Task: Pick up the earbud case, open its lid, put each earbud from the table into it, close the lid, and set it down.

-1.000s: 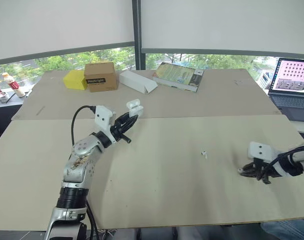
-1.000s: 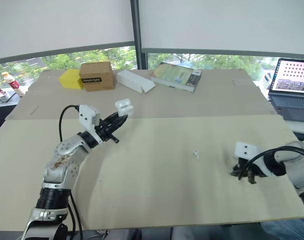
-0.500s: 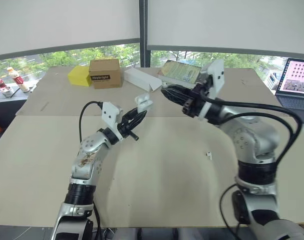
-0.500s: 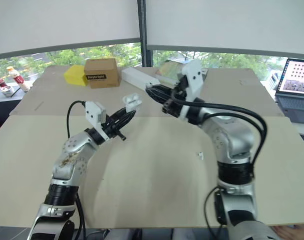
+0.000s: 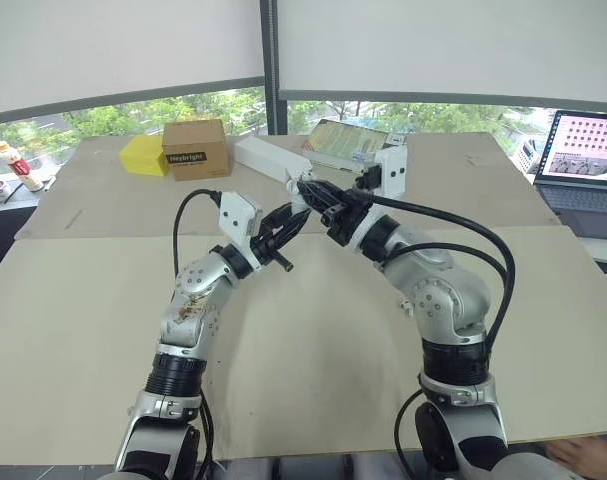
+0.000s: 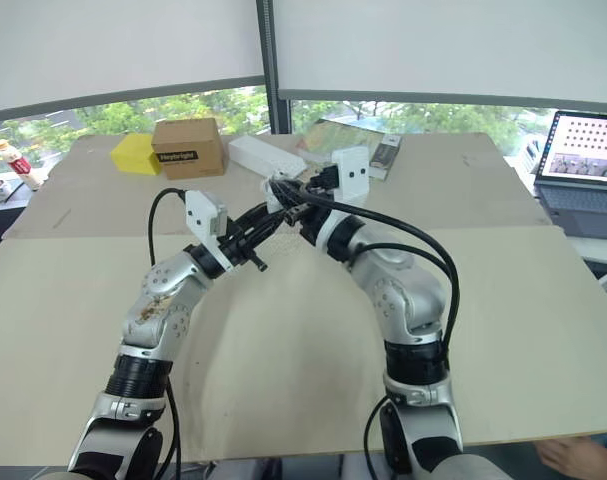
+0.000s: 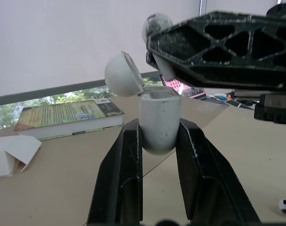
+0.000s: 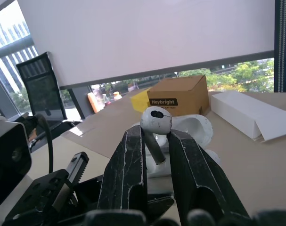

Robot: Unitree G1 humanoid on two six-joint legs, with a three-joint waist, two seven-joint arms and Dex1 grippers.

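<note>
Earbud (image 8: pixel 155 121) between right fingers (image 8: pixel 126 174) at open case (image 7: pixel 159 125), "Heybright" box (image 8: pixel 178 96) beyond.

Left claw (image 6: pixel 264 214) holds earbud case (image 6: pixel 275 187) raised over table (image 6: pixel 543 300); right claw (image 6: pixel 288 203) tips at case.

Right claw's (image 8: pixel 154 137) earbud (image 8: pixel 156 121) hangs just above the earbud case (image 7: pixel 159 127) in the left claw (image 7: pixel 160 124).

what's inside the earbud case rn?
The earbud case sits in the left pincer, lid open; its rim hides the interior. The right pincer holds an earbud stem-down at the opening. Contents can't be seen.
</note>
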